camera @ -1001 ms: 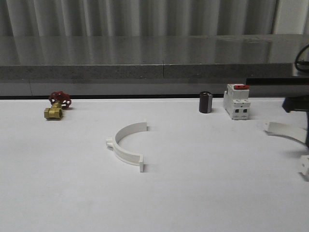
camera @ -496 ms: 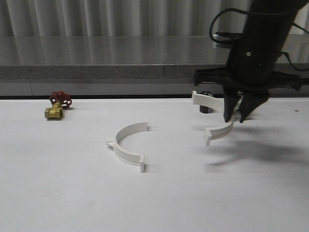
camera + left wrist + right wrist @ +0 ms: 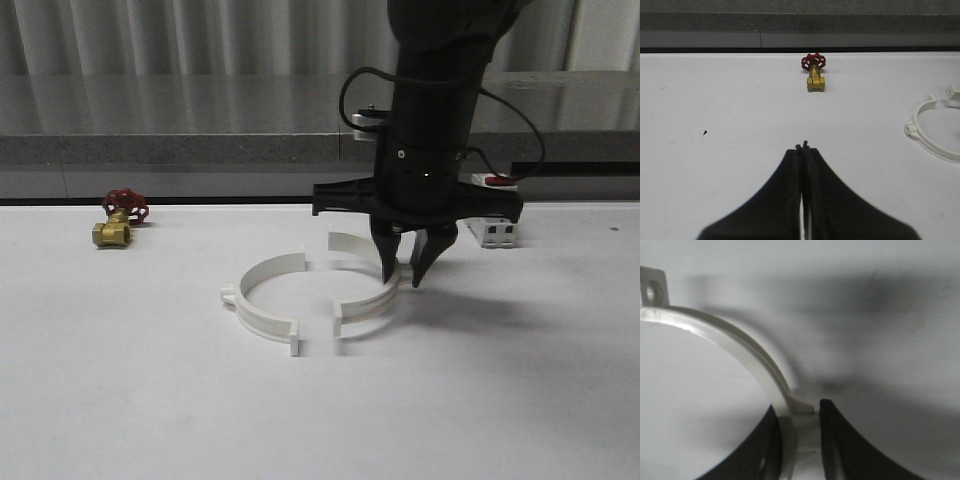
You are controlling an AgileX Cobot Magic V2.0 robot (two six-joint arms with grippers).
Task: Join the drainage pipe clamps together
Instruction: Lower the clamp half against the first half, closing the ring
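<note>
Worktop [image 3: 120, 400], white and matte, carries two white half-ring pipe clamps near its middle in the front view. The left clamp [image 3: 262, 300] lies flat with its open side turned toward three o'clock, a small tab on its outer curve at nine o'clock and flat flanges at both ends. The right clamp [image 3: 372, 298] faces it with its open side toward nine o'clock, so the two halves outline a ring, yet a gap shows between the near flanges and another between the far ones. The right gripper [image 3: 405, 272] points down from a dark arm and its jaws are clenched on the right clamp at the outer curve, about three o'clock on that ring. In the right wrist view the two dark fingers [image 3: 837, 440] press either side of the white band, which curves away to a flange with a hole. Whether the held clamp rests on the worktop or hangs just above it cannot be told.

The left gripper [image 3: 804, 148] has its jaws pressed together on nothing, above bare worktop. A brass valve [image 3: 115, 226] with a red handwheel sits well apart at ten o'clock from the left clamp. A white breaker [image 3: 492, 225] with a red switch stands behind the right arm
</note>
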